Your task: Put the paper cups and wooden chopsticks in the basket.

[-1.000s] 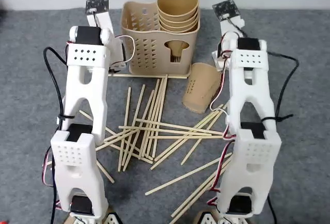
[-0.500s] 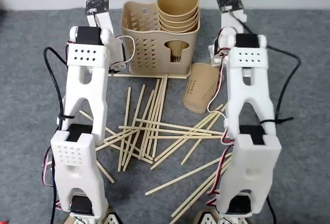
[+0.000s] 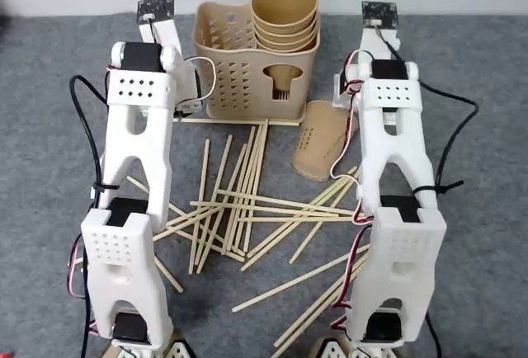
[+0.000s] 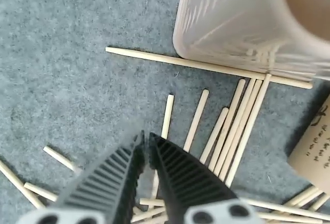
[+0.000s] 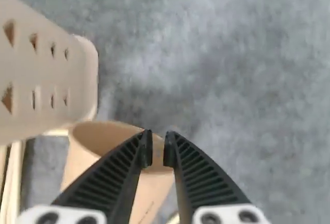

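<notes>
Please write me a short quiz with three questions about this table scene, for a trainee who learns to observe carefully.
1. True or false: no chopsticks remain on the mat.
2. How does the loose paper cup lie? A upright; B on its side; C upside down.
3. Fill in: the stack of cups stands inside the ___.

Key: 1 false; 2 B; 3 basket.

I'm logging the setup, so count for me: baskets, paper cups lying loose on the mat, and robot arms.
Baskets: 1
Loose paper cups: 1
Robot arms: 2
Total: 4
</notes>
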`<move>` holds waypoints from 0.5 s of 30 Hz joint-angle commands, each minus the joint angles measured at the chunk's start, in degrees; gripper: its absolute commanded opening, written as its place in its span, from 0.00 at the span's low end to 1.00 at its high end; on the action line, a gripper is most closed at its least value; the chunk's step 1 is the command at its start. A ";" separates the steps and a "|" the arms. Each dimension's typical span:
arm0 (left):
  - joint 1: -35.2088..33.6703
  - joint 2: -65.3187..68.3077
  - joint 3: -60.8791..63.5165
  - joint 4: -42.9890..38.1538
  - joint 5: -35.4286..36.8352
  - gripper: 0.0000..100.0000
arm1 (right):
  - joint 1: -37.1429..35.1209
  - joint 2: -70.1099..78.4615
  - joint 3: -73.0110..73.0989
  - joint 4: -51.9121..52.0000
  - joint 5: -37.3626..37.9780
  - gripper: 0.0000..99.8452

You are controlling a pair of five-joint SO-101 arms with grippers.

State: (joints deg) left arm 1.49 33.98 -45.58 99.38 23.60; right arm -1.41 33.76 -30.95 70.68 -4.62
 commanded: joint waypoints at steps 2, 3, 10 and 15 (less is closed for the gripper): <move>0.00 -2.81 -0.22 0.97 0.62 0.02 | 0.92 -1.10 -2.02 3.91 -0.53 0.06; 0.00 -2.81 -0.22 0.97 0.62 0.02 | 0.92 -1.10 -2.02 4.00 -0.53 0.06; 0.00 -2.81 -0.22 0.97 0.62 0.02 | 1.19 -5.14 -2.11 9.45 -0.09 0.06; 0.09 -2.81 -0.22 0.97 0.62 0.02 | 1.54 -8.75 -2.11 19.56 0.00 0.06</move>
State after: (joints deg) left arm 1.49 33.98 -45.58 99.38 23.60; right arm -0.62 30.33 -30.95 84.84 -4.70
